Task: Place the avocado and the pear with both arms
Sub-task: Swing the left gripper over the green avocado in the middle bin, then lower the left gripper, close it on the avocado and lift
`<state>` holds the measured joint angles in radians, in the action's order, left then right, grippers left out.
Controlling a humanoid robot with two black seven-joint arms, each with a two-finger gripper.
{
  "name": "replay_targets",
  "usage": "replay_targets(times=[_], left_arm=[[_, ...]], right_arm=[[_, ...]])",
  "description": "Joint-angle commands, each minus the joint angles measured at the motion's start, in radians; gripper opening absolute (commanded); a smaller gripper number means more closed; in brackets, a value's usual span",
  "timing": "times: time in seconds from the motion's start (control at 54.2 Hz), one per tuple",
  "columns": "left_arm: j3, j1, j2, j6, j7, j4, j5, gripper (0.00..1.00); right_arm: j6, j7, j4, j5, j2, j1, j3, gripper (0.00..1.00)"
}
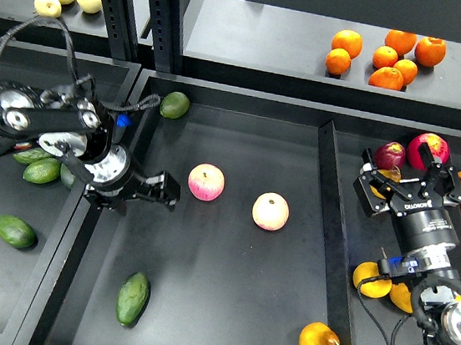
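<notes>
A dark green elongated avocado [132, 298] lies at the front left of the middle bin [226, 273]. A plump yellow-orange pear [318, 343] lies at the front right of that bin. My left gripper [142, 192] is at the bin's left wall, above and behind the avocado; it looks open and empty. My right gripper [404, 180] is open over the right bin, its fingers spread above another yellow pear [381, 173] that is mostly hidden, next to two red fruits [429, 146].
Two pink-yellow apples [206, 181] [269, 211] and a rounder light green avocado [174, 104] lie in the middle bin. More avocados [15, 232] fill the left bin, more pears [367, 278] the right bin. Oranges [386, 57] sit on the back shelf.
</notes>
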<state>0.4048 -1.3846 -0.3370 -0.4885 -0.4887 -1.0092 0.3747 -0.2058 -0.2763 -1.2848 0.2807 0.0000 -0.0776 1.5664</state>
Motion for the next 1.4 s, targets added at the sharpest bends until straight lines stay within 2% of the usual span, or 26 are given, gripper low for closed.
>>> replay_targets(times=[0.0, 0.111, 0.221, 0.571, 1.382], left_arm=[[0.029, 0.006, 0.038, 0.0, 0.0, 0.017, 0.046, 1.0], [0.045, 0.013, 0.067, 0.0, 0.0, 0.026, 0.078, 1.0], [0.121, 0.016, 0.11, 0.0, 0.0, 0.043, 0.082, 1.0], [0.164, 0.064, 0.225, 0.0, 0.0, 0.132, 0.081, 1.0], [0.177, 0.161, 0.26, 0.0, 0.0, 0.184, 0.096, 0.99]], right_arm=[[0.0, -0.003, 0.004, 0.0, 0.0, -0.002, 0.0, 1.0], [0.0, -0.003, 0.004, 0.0, 0.0, -0.004, 0.0, 1.0], [0.0, -0.004, 0.005, 0.0, 0.0, -0.011, 0.0, 1.0], [-0.003, -0.004, 0.012, 0.0, 0.0, -0.014, 0.0, 1.0], [-0.014, -0.004, 0.012, 0.003, 0.0, -0.011, 0.009, 1.0]])
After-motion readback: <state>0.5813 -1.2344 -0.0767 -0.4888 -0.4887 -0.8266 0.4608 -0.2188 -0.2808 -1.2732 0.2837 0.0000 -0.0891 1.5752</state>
